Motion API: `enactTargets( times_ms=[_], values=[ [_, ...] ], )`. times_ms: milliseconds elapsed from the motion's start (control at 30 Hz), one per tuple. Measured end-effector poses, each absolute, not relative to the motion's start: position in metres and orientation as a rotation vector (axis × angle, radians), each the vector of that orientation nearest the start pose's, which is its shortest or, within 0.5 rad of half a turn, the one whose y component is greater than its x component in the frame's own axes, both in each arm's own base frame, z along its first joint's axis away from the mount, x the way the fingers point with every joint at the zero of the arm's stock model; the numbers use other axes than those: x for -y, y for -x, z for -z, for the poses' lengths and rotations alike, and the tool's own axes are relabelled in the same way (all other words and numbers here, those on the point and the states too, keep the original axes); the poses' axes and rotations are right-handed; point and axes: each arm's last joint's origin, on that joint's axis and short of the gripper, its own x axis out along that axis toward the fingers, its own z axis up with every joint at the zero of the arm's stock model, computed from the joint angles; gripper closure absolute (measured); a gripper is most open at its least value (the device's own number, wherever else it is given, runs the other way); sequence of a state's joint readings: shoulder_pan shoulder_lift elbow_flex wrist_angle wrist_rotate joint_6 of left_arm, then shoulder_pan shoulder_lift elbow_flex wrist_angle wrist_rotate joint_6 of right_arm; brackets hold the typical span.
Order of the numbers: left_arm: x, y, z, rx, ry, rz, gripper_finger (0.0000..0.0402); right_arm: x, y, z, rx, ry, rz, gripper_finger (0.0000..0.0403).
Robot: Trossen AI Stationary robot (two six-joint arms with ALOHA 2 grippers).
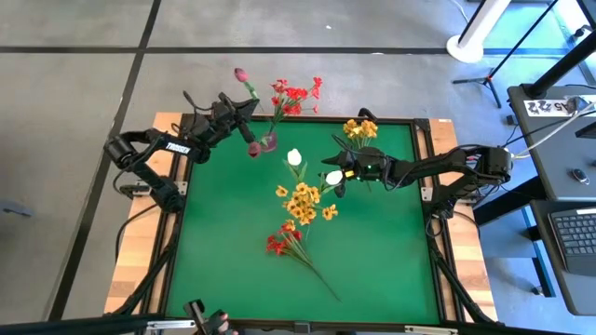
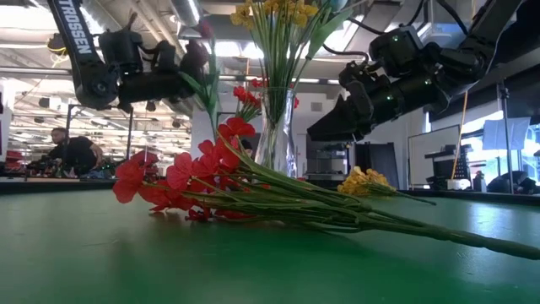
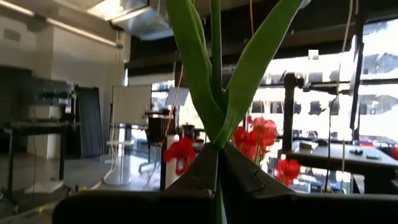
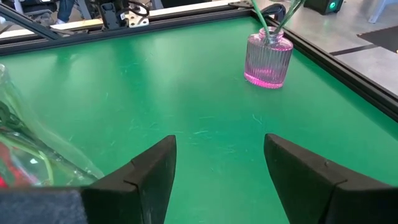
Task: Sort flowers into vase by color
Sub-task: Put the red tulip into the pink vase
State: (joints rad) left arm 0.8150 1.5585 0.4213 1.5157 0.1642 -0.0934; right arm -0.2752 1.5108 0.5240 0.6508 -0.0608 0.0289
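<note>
Left pincer (image 1: 250,131) is pinching a light, bendy flower stem (image 3: 216,74) low down, the sensible hold; right pincer (image 4: 217,171) is hanging spread.

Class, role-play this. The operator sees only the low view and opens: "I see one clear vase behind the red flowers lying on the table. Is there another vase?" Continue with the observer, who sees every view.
Observer: Yes. A pink ribbed vase stands close to the table's edge, with green stems in it.
Operator: Is the right claw carrying anything?
Observer: No. The right claw is open, with only bare green table between its fingers.
Operator: And the left claw?
Observer: The left claw is shut on a green stem with long leaves.
</note>
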Motion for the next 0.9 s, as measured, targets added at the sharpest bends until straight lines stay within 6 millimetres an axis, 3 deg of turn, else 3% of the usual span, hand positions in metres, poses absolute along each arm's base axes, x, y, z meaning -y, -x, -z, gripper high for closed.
enactTargets(
  times_ms=[633, 900],
  values=[
    [-0.188, -0.185, -0.205, 0.321, -0.182, -0.614, 0.0401, 0.074, -0.269, -0.161, -0.362, -0.085, 0.216, 0.0162],
    [-0.181, -0.183, -0.218, 0.344, -0.210, -0.547, 0.0401, 0.074, -0.269, -0.159, -0.380, -0.084, 0.216, 0.0162]
  ],
)
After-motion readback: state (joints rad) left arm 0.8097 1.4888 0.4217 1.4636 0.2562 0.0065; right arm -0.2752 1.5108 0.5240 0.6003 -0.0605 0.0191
